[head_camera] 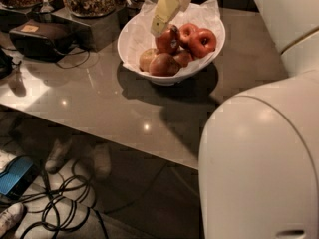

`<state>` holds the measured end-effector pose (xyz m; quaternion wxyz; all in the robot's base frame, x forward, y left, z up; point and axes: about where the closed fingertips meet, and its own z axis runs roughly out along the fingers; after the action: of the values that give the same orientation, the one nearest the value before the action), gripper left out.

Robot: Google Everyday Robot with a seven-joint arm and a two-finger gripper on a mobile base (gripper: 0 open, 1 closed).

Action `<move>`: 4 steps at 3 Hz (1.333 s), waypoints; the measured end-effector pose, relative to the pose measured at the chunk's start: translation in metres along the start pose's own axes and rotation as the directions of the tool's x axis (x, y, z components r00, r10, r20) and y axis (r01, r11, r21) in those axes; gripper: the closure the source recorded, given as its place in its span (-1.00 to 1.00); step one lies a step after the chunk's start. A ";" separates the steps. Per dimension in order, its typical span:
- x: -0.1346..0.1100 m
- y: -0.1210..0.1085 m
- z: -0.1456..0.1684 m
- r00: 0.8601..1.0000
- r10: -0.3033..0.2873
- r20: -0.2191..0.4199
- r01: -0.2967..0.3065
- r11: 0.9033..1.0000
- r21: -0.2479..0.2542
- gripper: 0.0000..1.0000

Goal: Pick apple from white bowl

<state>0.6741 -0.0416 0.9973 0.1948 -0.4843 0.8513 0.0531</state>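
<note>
Tool [159, 26] angled down into white bowl [130, 48] on table [99, 98], tip against upper left of apple [168, 40]. Can't tell how far open it is, or whether it grips. Apple sits just under the tip, roundish, no clear long axis, stem direction unreadable. Paler apples [158, 63] below the tool.

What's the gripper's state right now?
Gripper: down in the white bowl, against the apple; open or shut cannot be told.
</note>
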 end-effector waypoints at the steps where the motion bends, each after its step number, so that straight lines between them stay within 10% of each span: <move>1: 0.001 -0.005 0.008 1.000 0.006 -0.021 -0.006 1.000 0.006 -0.52; 4: 0.001 -0.012 0.037 0.997 0.014 -0.073 -0.014 1.000 -0.006 -0.48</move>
<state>0.6944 -0.0388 0.9636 0.1618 -0.4806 0.8610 0.0395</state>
